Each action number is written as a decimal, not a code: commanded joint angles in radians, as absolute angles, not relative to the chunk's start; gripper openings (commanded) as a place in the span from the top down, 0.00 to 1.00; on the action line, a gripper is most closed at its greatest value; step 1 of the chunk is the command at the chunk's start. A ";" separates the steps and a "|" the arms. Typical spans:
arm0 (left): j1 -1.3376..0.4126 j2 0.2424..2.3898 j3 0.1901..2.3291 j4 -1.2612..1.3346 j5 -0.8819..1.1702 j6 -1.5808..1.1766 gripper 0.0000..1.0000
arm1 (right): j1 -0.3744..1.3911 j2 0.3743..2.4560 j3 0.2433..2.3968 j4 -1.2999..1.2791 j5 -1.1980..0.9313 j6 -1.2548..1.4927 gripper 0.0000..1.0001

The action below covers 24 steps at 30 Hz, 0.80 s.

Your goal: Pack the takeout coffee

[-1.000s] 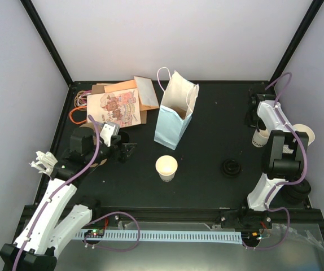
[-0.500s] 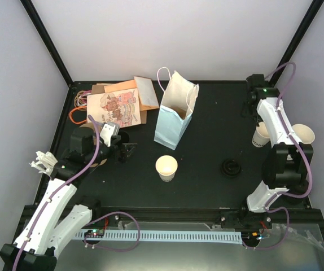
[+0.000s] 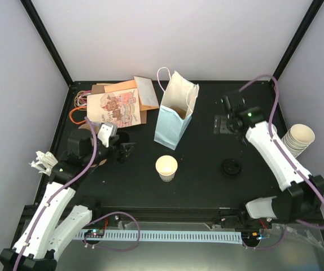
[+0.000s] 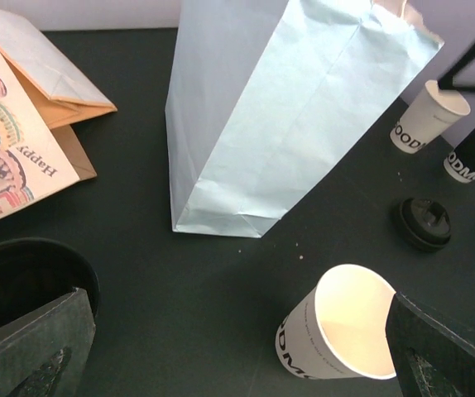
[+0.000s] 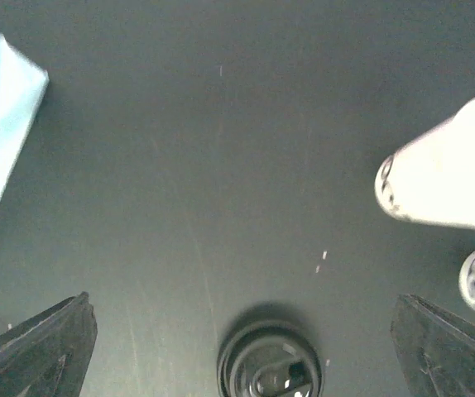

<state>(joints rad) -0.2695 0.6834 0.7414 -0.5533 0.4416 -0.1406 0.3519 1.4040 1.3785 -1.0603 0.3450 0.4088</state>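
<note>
— Checking both arms: what are the 2 grippers holding?

— Nothing. The left gripper (image 3: 125, 148) is spread wide beside the open cup (image 3: 166, 167). The right gripper (image 3: 223, 123) is also spread wide, right of the blue bag (image 3: 173, 121).

— And the takeout coffee (image 3: 231, 167)?

— It shows as a black cup on the table (image 3: 207, 186), right of the open cup, with nothing gripping it.

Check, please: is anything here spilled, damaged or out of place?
Nothing looks spilled or damaged. The middle cup stands upright, lidless; a black lid sits apart, to its right. A few pale specks lie near the bag.
</note>
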 commanded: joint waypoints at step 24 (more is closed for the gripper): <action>-0.272 0.667 0.732 -0.525 0.461 -0.150 0.01 | 0.366 1.251 0.795 -0.916 0.171 0.726 0.12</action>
